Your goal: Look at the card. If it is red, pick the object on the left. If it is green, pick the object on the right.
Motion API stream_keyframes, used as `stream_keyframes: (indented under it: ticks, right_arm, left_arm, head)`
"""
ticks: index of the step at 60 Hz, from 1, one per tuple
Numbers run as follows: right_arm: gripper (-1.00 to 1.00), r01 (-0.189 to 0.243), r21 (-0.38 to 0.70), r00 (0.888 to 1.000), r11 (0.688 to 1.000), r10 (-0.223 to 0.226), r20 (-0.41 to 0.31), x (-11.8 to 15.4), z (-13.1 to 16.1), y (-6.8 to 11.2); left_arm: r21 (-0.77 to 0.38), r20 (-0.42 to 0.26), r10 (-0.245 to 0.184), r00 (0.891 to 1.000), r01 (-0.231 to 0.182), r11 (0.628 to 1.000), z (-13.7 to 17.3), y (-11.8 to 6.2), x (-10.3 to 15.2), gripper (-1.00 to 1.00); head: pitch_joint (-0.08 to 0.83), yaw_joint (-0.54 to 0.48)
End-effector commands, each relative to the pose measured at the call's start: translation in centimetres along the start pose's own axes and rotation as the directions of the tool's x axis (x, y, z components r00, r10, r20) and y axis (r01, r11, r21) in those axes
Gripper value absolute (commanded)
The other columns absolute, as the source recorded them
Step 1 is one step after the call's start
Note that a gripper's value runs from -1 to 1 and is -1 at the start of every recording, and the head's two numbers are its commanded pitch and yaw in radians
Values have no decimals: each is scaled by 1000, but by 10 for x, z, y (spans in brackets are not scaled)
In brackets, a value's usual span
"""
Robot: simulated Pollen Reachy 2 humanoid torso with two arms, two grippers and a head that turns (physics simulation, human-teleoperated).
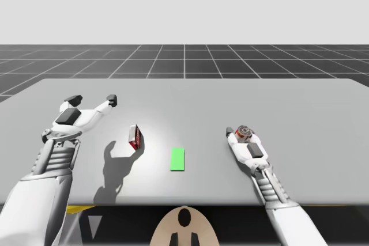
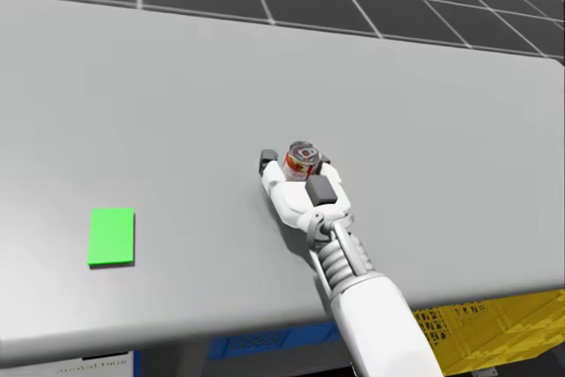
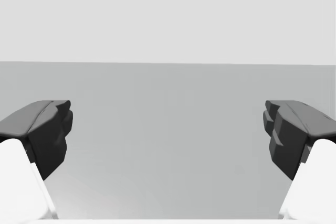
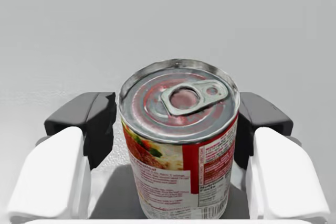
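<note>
A green card (image 1: 177, 159) (image 2: 111, 237) lies flat near the table's front middle. Left of it a small red box (image 1: 135, 137) stands tilted on the table. To the card's right stands an upright red-and-white can (image 1: 244, 131) (image 2: 301, 161) (image 4: 178, 140) with a silver pull-tab lid. My right gripper (image 1: 241, 133) (image 2: 297, 162) (image 4: 176, 114) is shut on the can, one dark pad on each side of it. My left gripper (image 1: 92, 99) (image 3: 168, 129) hovers open behind and left of the red box, with nothing between its fingers.
The grey table (image 1: 288, 102) stretches wide behind both objects. Below its front edge at the right sits a yellow crate (image 2: 477, 324), with something blue (image 2: 265, 337) beside it.
</note>
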Motion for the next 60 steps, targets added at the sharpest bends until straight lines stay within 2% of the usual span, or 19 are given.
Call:
stream_keyframes:
  ticks: [1,10,13,24,34,38,43,47,54,60]
  right_arm:
    - [966,12,-28,1000,1000,-11,19,-6,1,5]
    - [966,15,-26,1000,1000,-14,21,-6,2,4]
    - [966,14,-24,1000,1000,-14,20,-6,1,4]
    - [946,14,-16,1000,1000,-14,14,-7,1,4]
    - [938,9,-18,1000,1000,-8,17,-7,2,4]
    - [948,24,-21,1000,999,-24,18,-2,3,5]
    - [964,23,-15,998,1000,-23,51,14,7,6]
    - [962,22,-5,995,1000,-22,102,37,11,8]
    - [977,8,-1,981,1000,-7,196,80,18,13]
    - [981,-18,-2,963,1000,18,271,115,26,17]
  left_arm:
    - [0,-1,0,1000,0,1000,-1,0,-1,-1000]
    - [1,-1,-1,1000,1,1000,-1,0,-1,-1000]
    - [2,-1,-2,1000,2,1000,-2,0,-1,-1000]
    - [3,-6,-6,1000,6,1000,-3,0,-2,-1000]
    - [6,-7,-6,1000,6,1000,-3,0,-3,-1000]
    - [8,-6,-3,1000,4,1000,-3,1,-2,-1000]
    - [11,-5,1,1000,-1,1000,-3,1,-2,-1000]
    - [12,-6,3,1000,-3,1000,-3,1,-2,-1000]
    - [17,-11,3,1000,-2,1000,-3,1,-3,-1000]
    - [25,-13,-6,1000,7,1000,-3,0,-4,-1000]
  head:
    - [637,-341]
    - [610,-345]
    - [578,-349]
    - [373,-396]
    - [284,-431]
    - [271,-442]
    - [261,-451]
    - [252,-452]
    - [243,-454]
    - [240,-454]
